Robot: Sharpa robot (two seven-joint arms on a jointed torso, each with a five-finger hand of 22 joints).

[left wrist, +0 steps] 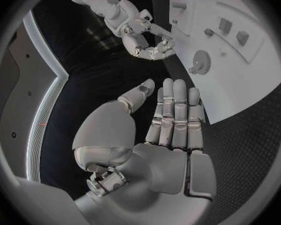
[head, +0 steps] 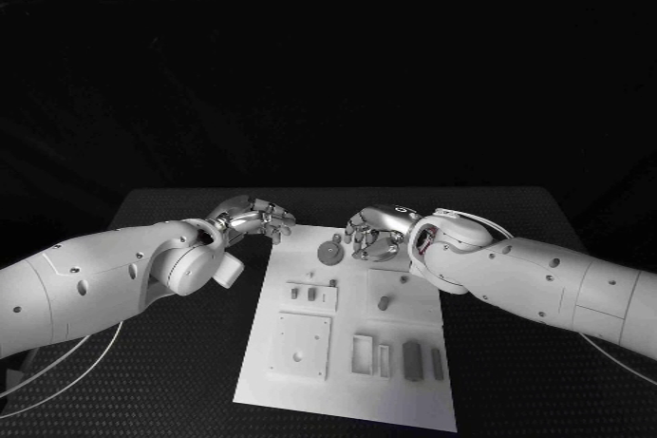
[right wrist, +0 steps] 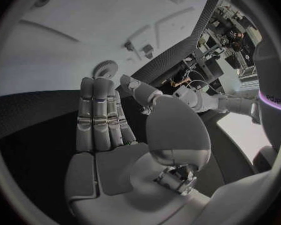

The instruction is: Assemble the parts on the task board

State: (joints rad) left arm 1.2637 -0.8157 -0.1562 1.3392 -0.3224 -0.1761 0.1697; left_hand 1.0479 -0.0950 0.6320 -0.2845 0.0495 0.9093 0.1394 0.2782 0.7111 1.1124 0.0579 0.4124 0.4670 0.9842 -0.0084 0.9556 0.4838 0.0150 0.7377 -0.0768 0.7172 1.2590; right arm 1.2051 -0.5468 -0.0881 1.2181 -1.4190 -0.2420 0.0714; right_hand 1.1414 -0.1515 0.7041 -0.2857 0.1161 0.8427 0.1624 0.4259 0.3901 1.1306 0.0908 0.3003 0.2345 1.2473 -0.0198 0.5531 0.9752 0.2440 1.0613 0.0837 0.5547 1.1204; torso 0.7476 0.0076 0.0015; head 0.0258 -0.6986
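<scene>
At the far end of the task board [head: 260, 362], the left hand [head: 254, 218] hovers just off the board's far left corner and the right hand [head: 372, 231] over its far edge, both with fingers loosely apart and holding nothing. Between them a grey gear [head: 330, 253] lies flat near that far edge, while other small parts [head: 411, 357] lie loose or stand in recesses toward the board's near end, so assembly looks barely begun. No legible writing shows on the board or parts.

The right hand [head: 372, 233] and its white arm cover part of the white task board's [head: 260, 362] far right edge; the small grey parts [head: 411, 355] are too small to identify.
</scene>
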